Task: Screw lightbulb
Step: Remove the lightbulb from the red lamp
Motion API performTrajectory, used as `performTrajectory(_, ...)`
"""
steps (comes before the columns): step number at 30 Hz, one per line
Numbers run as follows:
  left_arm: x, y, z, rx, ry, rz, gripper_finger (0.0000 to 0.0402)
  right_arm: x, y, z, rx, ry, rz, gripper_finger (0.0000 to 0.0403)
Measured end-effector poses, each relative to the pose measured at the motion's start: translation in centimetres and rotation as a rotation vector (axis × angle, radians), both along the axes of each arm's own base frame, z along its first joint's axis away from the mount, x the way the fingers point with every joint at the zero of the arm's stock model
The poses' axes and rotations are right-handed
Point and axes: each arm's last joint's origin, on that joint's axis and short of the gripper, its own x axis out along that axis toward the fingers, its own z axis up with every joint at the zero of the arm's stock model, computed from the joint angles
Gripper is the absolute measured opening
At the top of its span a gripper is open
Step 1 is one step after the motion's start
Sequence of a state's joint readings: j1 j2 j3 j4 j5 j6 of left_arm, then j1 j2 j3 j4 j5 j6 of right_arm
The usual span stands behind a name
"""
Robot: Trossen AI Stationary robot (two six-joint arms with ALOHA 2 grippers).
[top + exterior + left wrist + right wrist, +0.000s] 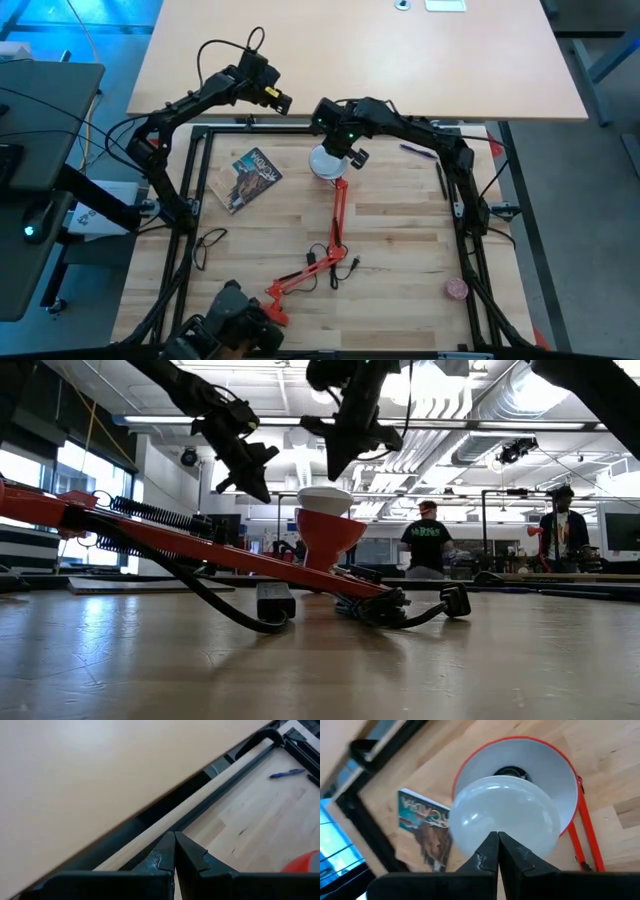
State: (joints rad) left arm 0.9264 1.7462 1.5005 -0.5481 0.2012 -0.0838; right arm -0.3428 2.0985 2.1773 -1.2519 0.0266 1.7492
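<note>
The white lightbulb sits dome up in the red lamp's shade, which lies mouth up on the wooden table. In the low view the lightbulb rises out of the red funnel-shaped shade. My right gripper is shut and points down right over the dome. My left gripper is shut and hangs in the air above the table's far edge, left of the lamp. The lamp's red arm runs toward the near edge. My right gripper's shut fingertips stand at the top of the lightbulb's dome, coming from above. I cannot tell whether they touch it; the low view suggests a thin gap.
A magazine lies left of the shade. Pens lie at the far right, a pink round thing near right, a black cable at left. A black frame rims the table. People stand in the room behind.
</note>
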Motion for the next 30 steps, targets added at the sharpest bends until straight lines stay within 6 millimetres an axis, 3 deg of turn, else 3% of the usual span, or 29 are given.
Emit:
performTrajectory(8,0.5,-1.3,-1.3,-0.031,0.048,-0.081,0.0000,1.6,-0.4,-2.0,0.038,-0.014,0.047,0.0000)
performTrajectory(14,-1.0,-3.7,-6.0,-0.192,0.047,-0.165,0.0000,1.3,-0.3,-2.2,0.031,0.028,0.102,0.0000)
performTrajectory(20,-3.6,-7.7,-10.0,-0.355,-0.072,-0.209,0.0000,0.6,-0.6,-2.5,-0.001,0.110,0.221,0.0000)
performTrajectory(24,-4.8,-10.0,-10.2,-0.382,-0.134,-0.189,0.0000,0.3,-1.1,-2.5,-0.051,0.143,0.351,0.0000)
performTrajectory(30,-5.0,-12.3,-7.7,-0.332,-0.208,-0.213,0.0000,0.1,-1.7,-2.6,-0.114,0.174,0.516,0.0000)
